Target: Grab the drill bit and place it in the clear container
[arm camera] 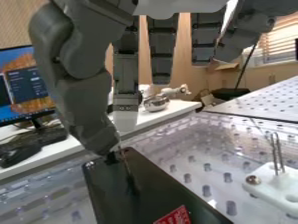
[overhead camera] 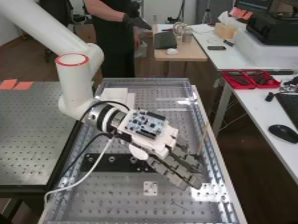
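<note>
Apparently pinches a slim drill bit (arm camera: 124, 159) between the thumb (arm camera: 78, 95) and a neighbouring fingertip of the dark grey hand (overhead camera: 183, 169), clamped just at the tips, leaving the other fingers extended and apart, likely to clear room around so thin a shaft. Points the bit's free end down at a dark, glossy slab (arm camera: 149, 187) with a red label (arm camera: 176, 216), presumably to expose that end for a clean drop. Hangs low over the perforated table (overhead camera: 126, 200) from the slanted white arm (overhead camera: 73, 75), perhaps for a near-upright hold. Shows beside the slab a white block (arm camera: 273, 186) bearing upright metal pins (arm camera: 279, 152), probably as their holder. Cannot tell the clear container from the see-through surfaces around the table. Calls next for a steady carry, at some risk of a twist or slip.
</note>
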`<state>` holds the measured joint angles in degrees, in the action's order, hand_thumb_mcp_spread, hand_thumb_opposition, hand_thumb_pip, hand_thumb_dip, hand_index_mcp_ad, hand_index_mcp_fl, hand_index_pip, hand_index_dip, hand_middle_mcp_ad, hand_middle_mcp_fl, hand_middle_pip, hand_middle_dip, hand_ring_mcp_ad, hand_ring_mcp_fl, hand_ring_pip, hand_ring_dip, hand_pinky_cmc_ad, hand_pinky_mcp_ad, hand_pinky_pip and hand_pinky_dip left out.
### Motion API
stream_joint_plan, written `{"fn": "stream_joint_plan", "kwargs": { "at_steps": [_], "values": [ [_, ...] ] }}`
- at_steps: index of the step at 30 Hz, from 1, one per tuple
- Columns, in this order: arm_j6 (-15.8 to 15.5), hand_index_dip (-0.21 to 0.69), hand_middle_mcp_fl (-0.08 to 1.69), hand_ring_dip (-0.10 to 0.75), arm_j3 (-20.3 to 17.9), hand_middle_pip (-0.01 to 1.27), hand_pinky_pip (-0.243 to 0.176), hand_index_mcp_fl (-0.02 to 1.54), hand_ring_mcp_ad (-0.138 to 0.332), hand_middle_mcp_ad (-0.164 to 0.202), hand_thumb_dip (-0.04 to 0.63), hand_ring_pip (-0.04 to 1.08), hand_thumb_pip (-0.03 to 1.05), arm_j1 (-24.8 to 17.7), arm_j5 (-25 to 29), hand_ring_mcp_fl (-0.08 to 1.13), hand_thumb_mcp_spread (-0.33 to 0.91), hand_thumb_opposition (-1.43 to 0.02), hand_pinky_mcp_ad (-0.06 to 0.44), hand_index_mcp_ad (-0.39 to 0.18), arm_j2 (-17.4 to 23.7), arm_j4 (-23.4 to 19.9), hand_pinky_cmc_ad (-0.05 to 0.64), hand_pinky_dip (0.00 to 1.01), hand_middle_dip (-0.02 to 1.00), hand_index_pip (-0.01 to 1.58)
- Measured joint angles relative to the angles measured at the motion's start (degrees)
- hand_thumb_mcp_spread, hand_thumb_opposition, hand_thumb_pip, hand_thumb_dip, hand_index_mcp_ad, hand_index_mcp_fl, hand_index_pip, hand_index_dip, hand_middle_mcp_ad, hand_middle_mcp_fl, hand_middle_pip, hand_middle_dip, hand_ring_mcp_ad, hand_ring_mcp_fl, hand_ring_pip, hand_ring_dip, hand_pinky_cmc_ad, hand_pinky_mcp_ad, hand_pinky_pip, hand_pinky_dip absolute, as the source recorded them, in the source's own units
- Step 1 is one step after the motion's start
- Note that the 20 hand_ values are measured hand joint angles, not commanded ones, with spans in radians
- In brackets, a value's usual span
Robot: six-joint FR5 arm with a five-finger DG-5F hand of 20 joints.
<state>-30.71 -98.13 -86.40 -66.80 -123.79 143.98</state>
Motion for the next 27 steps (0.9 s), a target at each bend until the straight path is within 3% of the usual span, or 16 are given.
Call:
{"fn": "stream_joint_plan", "kwargs": {
  "at_steps": [9, 16, 24, 27],
  "values": [
    [0.08, 0.461, 0.27, -0.038, 0.45, 0.13, -0.096, 0.51, 0.215, 0.075, 0.335, 0.09, 0.50, 0.38, -0.56, 0.09, 0.64, -0.94, 0.164, -0.126, -0.43, 0.01, 0.316, 0.13, 0.20, 1.23],
    [0.43, 0.463, 0.27, -0.033, 0.92, 0.13, -0.099, 0.55, 0.215, 0.075, 0.339, 0.10, 0.50, 0.59, -0.88, 0.09, 0.64, -0.94, 0.164, -0.126, -0.77, -0.02, 0.316, 0.14, 0.20, 1.24],
    [0.74, 0.464, 0.27, -0.033, 1.56, 0.13, -0.099, 0.55, 0.216, 0.073, 0.339, 0.10, 0.47, 0.68, -1.22, 0.09, 0.66, -0.95, 0.164, -0.127, -0.94, 0.82, 0.316, 0.14, 0.20, 1.23],
    [0.84, 0.468, 0.27, -0.033, 1.69, 0.14, -0.096, 0.46, 0.215, 0.075, 0.339, 0.10, 0.47, 0.74, -1.25, 0.10, 0.64, -0.95, 0.164, -0.127, -0.94, 1.06, 0.314, 0.14, 0.20, 1.17]
  ]
}}
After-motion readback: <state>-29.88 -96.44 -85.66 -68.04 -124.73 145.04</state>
